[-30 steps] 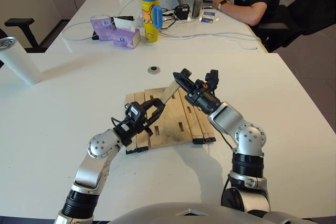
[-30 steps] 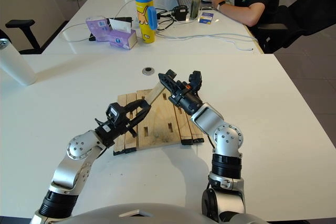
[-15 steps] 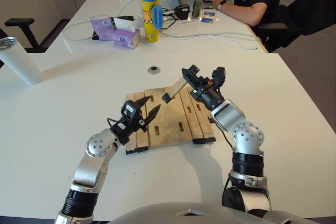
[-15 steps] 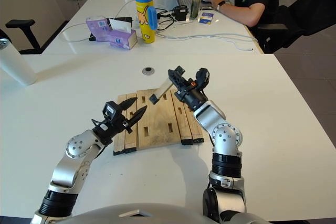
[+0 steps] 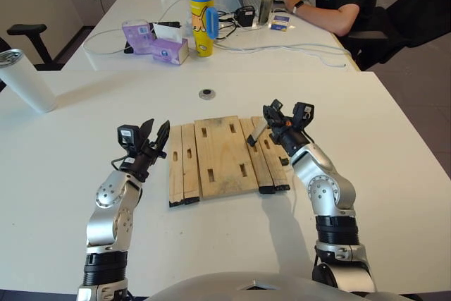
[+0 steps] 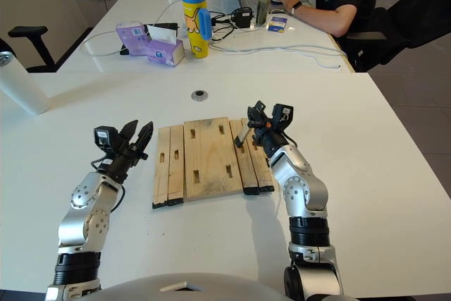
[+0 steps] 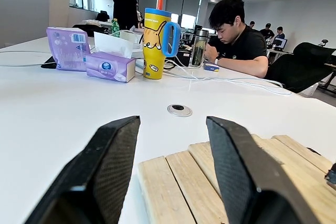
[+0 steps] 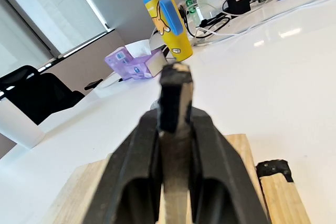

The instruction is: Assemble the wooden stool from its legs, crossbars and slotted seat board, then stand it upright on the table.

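Seemingly stiff and light, the wooden bar (image 5: 256, 134) is sitting clamped by its end in the right gripper (image 5: 275, 119) above the slotted boards (image 5: 224, 156), the left gripper (image 5: 156, 130) hovering open.

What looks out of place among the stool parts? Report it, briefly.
Nothing is spilled or broken. One short wooden bar with a black end cap stands out: the right tool holds it tilted above the right-hand narrow wooden slats, while the wide slotted wooden board and other slats lie flat. The left tool is open, empty.
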Motion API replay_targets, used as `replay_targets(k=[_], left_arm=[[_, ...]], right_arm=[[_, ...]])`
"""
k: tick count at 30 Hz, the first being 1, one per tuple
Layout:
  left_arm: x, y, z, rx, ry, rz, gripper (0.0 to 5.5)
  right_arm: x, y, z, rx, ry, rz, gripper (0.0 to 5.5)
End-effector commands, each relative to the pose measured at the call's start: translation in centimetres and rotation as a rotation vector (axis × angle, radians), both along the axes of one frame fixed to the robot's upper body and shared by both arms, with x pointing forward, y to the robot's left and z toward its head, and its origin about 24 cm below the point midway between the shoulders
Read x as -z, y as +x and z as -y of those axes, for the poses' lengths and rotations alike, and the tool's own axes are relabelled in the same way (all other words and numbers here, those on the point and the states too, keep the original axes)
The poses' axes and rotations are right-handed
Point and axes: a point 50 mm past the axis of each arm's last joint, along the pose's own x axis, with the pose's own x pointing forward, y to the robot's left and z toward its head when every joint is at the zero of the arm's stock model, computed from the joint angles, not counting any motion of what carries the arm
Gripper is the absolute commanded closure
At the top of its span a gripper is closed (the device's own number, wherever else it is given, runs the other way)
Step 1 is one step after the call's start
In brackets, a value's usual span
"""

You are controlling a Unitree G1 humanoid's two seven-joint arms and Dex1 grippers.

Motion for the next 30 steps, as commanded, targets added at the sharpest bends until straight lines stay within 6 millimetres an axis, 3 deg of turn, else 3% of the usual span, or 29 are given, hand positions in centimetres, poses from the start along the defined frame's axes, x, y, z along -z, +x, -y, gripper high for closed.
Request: replay_targets(k=[1, 11, 17, 21, 30], left_arm=[[0.1, 0.0, -0.2, -0.012, -0.004, -0.013, 3.17], [0.1, 0.0, -0.2, -0.009, 0.001, -0.023, 3.17], [0.0, 0.0, -0.1, -0.009, 0.001, -0.02, 3.17], [-0.1, 0.1, 0.0, 0.007, 0.022, -0.013, 3.17], [-0.2, 0.2, 0.1, 0.015, 0.025, -0.012, 3.17]], right_arm=[[0.2, -0.4, 0.3, 0.022, -0.015, -0.005, 5.09], [1.0, -0.9, 0.7, 0.057, -0.085, -0.015, 5.09], [3.5, -1.1, 1.6, 0.094, -0.203, -0.061, 5.09], [4.2, -1.1, 1.6, 0.059, -0.364, 0.035, 5.09], [6.8, -2.1, 2.0, 0.02, -0.471, 0.078, 5.09]])
